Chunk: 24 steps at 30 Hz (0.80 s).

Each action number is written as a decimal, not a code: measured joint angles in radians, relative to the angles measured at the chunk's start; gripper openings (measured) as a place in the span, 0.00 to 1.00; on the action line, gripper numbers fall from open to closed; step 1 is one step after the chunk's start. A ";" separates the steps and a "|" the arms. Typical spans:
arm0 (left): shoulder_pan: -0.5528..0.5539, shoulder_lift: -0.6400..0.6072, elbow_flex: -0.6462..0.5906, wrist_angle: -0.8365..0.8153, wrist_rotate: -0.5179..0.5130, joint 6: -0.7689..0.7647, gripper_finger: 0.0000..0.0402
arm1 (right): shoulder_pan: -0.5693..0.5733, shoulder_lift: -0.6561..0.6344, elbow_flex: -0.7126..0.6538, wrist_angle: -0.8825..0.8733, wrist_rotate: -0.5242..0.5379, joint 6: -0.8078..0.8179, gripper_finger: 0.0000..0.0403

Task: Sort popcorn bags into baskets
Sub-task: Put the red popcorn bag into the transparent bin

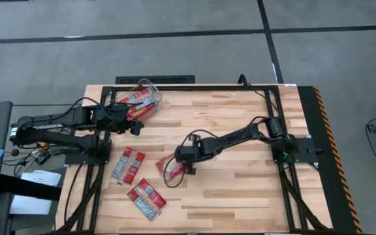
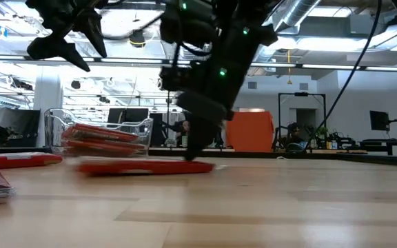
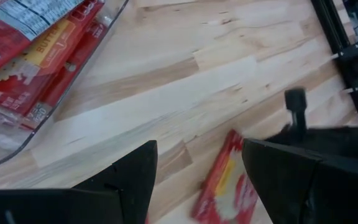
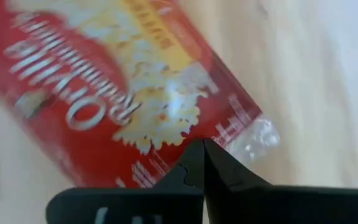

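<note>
Right tool [image 1: 180, 161] is down at mid-tabletop, its fingers drawn together on the edge of a popcorn bag [image 1: 174, 168]; the right wrist view shows the tips meeting over the packet's red wrapper [image 4: 123, 93]. From the low view the bag [image 2: 143, 167] still lies flat on the wood, so I judge the lift not yet made. Left tool [image 1: 134, 126] hangs just beside the clear basket [image 1: 154, 85] at the far left of the tabletop [image 1: 240, 189], fingers spread apart and holding nothing. Basket already contains several bags [image 1: 138, 103]. Still outside it: the gripped bag, plus two more bags, [image 1: 128, 164] and [image 1: 147, 198], near the front left. Estimate: sorting well under way, not finished.
</note>
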 joint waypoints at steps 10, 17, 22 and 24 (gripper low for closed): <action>-0.060 0.014 -0.151 0.207 -0.002 -0.047 0.56 | -0.047 -0.263 -0.231 0.006 0.003 0.079 0.06; -0.186 0.016 -0.433 0.679 -0.007 -0.234 0.56 | 0.032 -0.462 -0.429 0.289 -0.011 0.067 0.02; -0.313 0.080 -0.549 0.890 -0.077 -0.381 0.56 | 0.052 -0.400 -0.452 0.386 -0.010 0.121 0.05; -0.360 0.131 -0.550 0.890 -0.097 -0.438 0.56 | 0.058 -0.357 -0.437 0.471 -0.030 0.120 0.06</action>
